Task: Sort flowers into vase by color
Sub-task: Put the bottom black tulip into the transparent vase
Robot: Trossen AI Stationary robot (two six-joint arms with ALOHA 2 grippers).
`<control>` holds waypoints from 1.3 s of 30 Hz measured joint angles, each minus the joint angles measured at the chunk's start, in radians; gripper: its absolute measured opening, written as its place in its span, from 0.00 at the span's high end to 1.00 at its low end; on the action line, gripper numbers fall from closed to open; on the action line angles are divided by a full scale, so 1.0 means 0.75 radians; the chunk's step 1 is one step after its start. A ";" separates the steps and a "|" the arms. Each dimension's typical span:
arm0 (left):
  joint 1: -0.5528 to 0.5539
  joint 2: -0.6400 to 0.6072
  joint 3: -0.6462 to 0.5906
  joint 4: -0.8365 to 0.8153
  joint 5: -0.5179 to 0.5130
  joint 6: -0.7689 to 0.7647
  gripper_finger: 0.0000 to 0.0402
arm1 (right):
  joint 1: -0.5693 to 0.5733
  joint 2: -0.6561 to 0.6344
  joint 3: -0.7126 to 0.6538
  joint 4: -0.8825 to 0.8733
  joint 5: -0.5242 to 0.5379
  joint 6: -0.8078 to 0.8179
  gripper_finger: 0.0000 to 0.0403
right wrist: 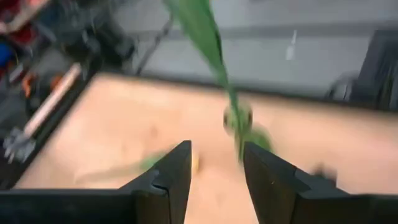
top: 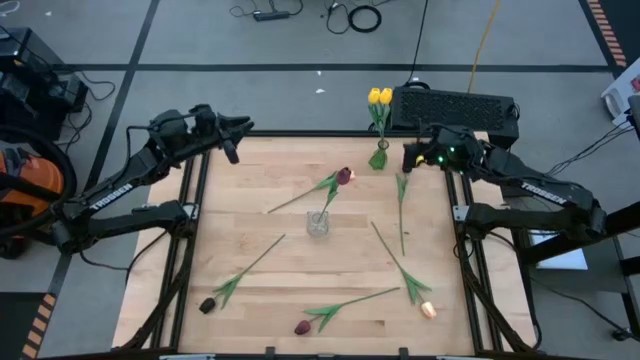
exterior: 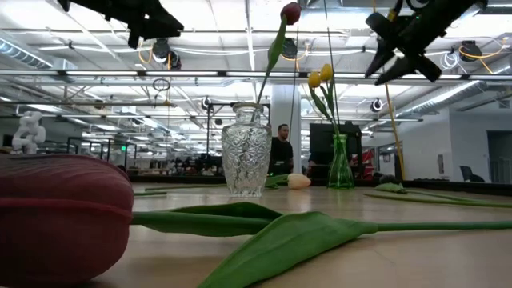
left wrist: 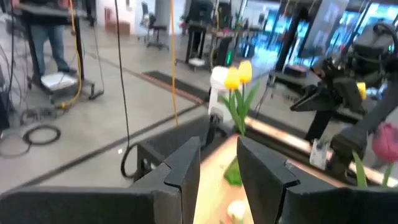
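A clear glass vase (top: 317, 222) (exterior: 246, 160) stands mid-table with one maroon tulip (top: 345, 176) (exterior: 291, 12) leaning out of it. A green vase (top: 379, 157) (exterior: 340, 164) at the far edge holds two yellow tulips (top: 380, 97) (left wrist: 238, 76). Several tulips lie flat on the wood: a dark-headed one (top: 207, 305), a maroon one (top: 303, 326) (exterior: 64, 216), a peach one (top: 428, 309), and a stem (top: 402, 210). My right gripper (top: 410, 157) (right wrist: 216, 171) hovers open just right of the green vase (right wrist: 237, 118). My left gripper (top: 232, 140) (left wrist: 217, 171) hangs open above the far left corner.
A black box (top: 455, 108) sits behind the table's far right corner, close to the yellow tulips. Metal frame rails (top: 190, 250) run along both sides of the table. A tulip lies on the wood (top: 250, 190) between the left gripper and the clear vase.
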 joint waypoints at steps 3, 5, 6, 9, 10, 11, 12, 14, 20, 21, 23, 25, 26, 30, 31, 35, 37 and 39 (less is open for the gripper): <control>-0.128 0.020 0.000 -0.071 -0.122 -0.001 0.72 | 0.029 0.007 0.000 -0.111 -0.071 0.072 0.68; -0.223 0.045 0.000 -0.115 -0.205 -0.002 0.72 | 0.053 0.010 0.000 -0.119 -0.074 0.081 0.69; -0.273 0.059 0.000 -0.126 -0.238 -0.002 0.72 | 0.062 0.011 0.000 -0.112 -0.074 0.079 0.70; -0.411 0.104 0.004 -0.165 -0.334 -0.027 0.72 | 0.079 0.013 0.000 -0.075 -0.071 0.066 0.70; -0.454 0.120 0.010 -0.179 -0.360 -0.055 0.72 | 0.084 0.013 0.000 -0.061 -0.071 0.058 0.71; -0.494 0.134 0.019 -0.195 -0.386 -0.084 0.72 | 0.089 0.013 0.000 -0.052 -0.071 0.049 0.71; -0.531 0.144 0.026 -0.219 -0.410 -0.112 0.72 | 0.094 0.013 0.000 -0.051 -0.071 0.044 0.71; -0.604 0.162 0.046 -0.301 -0.466 -0.174 0.72 | 0.104 0.013 0.000 -0.052 -0.071 0.036 0.71; -0.807 0.206 0.141 -0.647 -0.631 -0.462 0.72 | 0.129 0.013 0.000 -0.052 -0.073 -0.006 0.71; -0.837 0.214 0.154 -0.704 -0.638 -0.513 0.73 | 0.132 0.013 0.000 -0.052 -0.074 -0.016 0.71; -0.896 0.231 0.179 -0.797 -0.640 -0.613 0.75 | 0.137 0.013 0.000 -0.052 -0.075 -0.029 0.71; -0.951 0.253 0.196 -0.870 -0.640 -0.717 0.77 | 0.142 0.013 0.000 -0.052 -0.075 -0.030 0.71; -0.978 0.265 0.198 -0.907 -0.637 -0.770 0.78 | 0.145 0.013 0.000 -0.052 -0.075 -0.030 0.71; -1.068 0.324 0.199 -1.053 -0.508 -0.996 0.80 | 0.158 0.013 0.000 -0.052 -0.075 -0.030 0.71; -1.086 0.340 0.199 -1.099 -0.466 -1.044 0.80 | 0.163 0.013 0.000 -0.052 -0.075 -0.032 0.71; -1.135 0.409 0.199 -1.269 -0.333 -1.223 0.80 | 0.186 0.013 0.000 -0.053 -0.078 -0.060 0.71; -1.154 0.442 0.198 -1.319 -0.312 -1.259 0.80 | 0.196 0.013 0.000 -0.052 -0.090 -0.066 0.71; -1.170 0.473 0.198 -1.325 -0.308 -1.290 0.80 | 0.202 0.013 0.000 -0.053 -0.106 -0.070 0.71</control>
